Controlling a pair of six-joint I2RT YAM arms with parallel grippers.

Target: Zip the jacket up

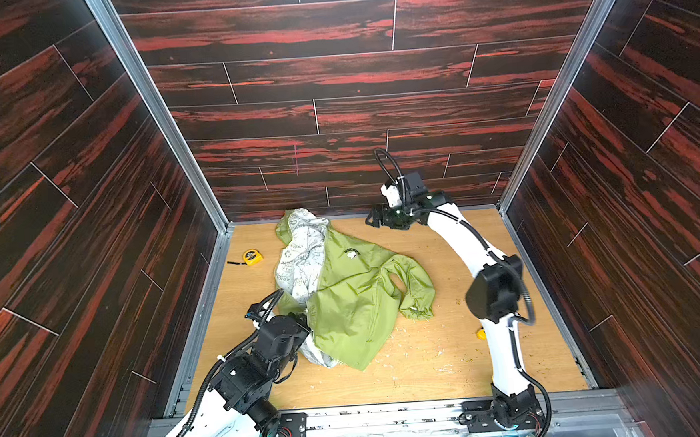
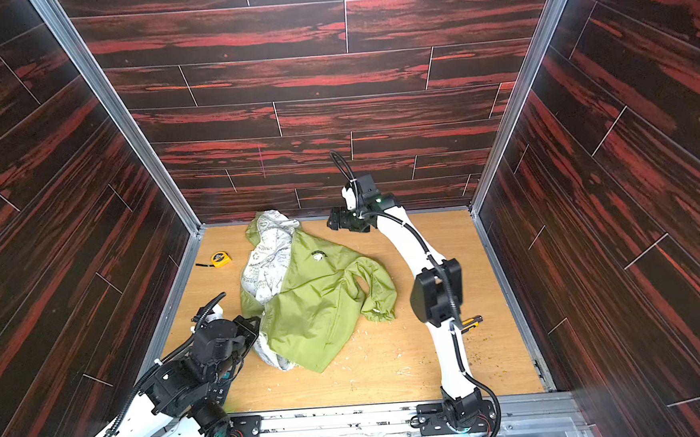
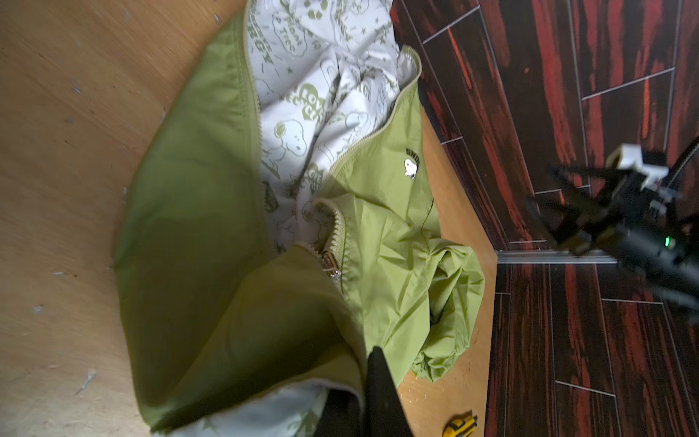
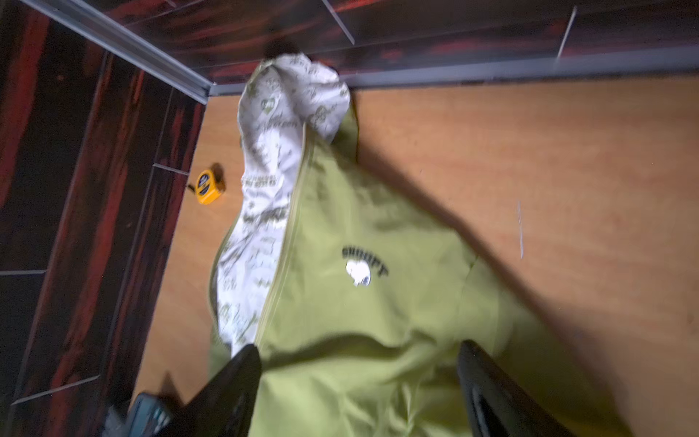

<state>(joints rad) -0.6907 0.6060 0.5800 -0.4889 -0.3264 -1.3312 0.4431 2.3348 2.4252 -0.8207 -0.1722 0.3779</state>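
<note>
Left end effector (image 2: 257,321) is clamping the jacket (image 1: 353,302) at its bottom edge; right end effector (image 1: 372,220) is hovering open near the hood (image 1: 299,227). Jacket is lying crumpled on the counter (image 1: 453,367), partly zipped. Ideally right is pinching the slider (image 3: 330,265) squarely while left is tensioning the jacket.

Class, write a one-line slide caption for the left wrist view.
Partly zipped lime-green jacket pinched by the left end effector near its zipper slider, printed lining exposed; right end effector open beyond.

A yellow tape measure (image 1: 253,257) lies on the table (image 1: 441,372) (far left corner). White flecks (image 1: 403,331) litter its near side.
</note>
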